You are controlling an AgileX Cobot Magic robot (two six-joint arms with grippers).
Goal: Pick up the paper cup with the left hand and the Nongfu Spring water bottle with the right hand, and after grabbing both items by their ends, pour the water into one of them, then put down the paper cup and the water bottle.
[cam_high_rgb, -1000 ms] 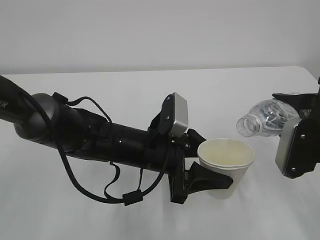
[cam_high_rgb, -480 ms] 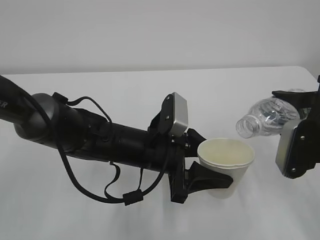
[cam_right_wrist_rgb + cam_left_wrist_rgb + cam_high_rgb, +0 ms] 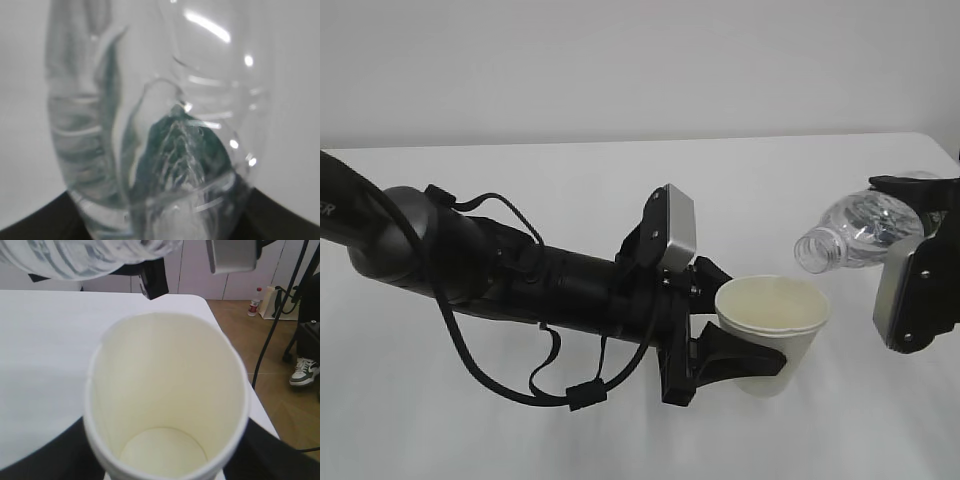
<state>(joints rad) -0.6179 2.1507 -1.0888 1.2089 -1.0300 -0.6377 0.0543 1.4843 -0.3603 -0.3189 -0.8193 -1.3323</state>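
I hold a cup in one hand and a bottle in the other, above a white table.

The white table fills most of the frame. My left hand comes in from the left side, big and black with looping cables, and its fingers are partly open and wrapped around the paper cup at lower middle. The cup stands upright and looks dry inside. My right hand is at the right edge; its fingers are partly open around the fat end of the Nongfu Spring water bottle. The bottle is tipped sideways, its open mouth just above and right of the cup's rim, not touching. I cannot tell if water is inside.
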